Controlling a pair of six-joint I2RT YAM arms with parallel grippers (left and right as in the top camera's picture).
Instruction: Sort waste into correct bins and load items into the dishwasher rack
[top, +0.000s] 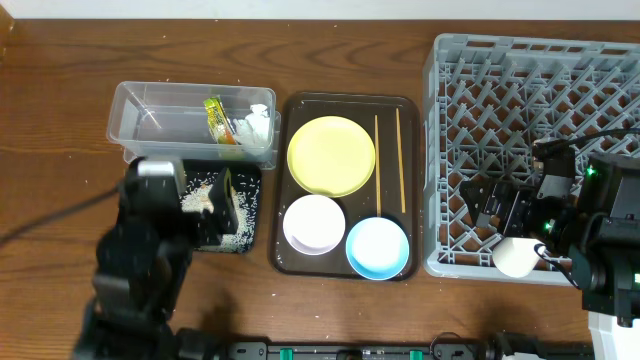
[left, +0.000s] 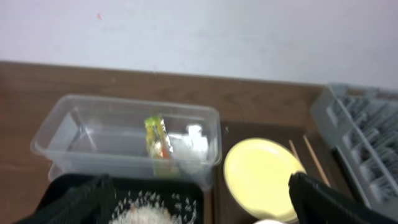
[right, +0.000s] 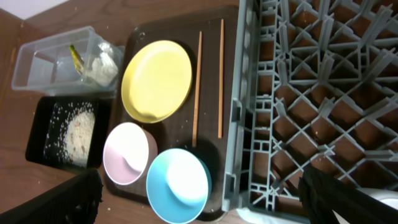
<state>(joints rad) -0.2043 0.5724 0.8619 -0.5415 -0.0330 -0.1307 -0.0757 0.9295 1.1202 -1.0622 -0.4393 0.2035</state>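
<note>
The clear tub (top: 150, 115) holds the green-and-orange wrapper (top: 215, 120) and white tissue (top: 258, 122). The black tray (top: 245, 210) in front of it holds rice scraps (top: 198, 195). My left gripper (top: 207, 198) hovers over the black tray, open and empty; the left wrist view (left: 199, 214) shows rice (left: 149, 211) between its fingers. The yellow plate (top: 331, 155), white bowl (top: 313, 223), blue bowl (top: 378, 247) and two chopsticks (top: 378, 160) lie on the brown tray (top: 290, 110). My right gripper (top: 500, 205) is open and empty over the front left of the grey rack (top: 530, 60).
A white cup-like object (top: 515, 257) sits at the rack's front edge by the right arm. The rack (right: 298, 74) fills the right side of the right wrist view, with the plate (right: 155, 81) and blue bowl (right: 177, 186) to its left.
</note>
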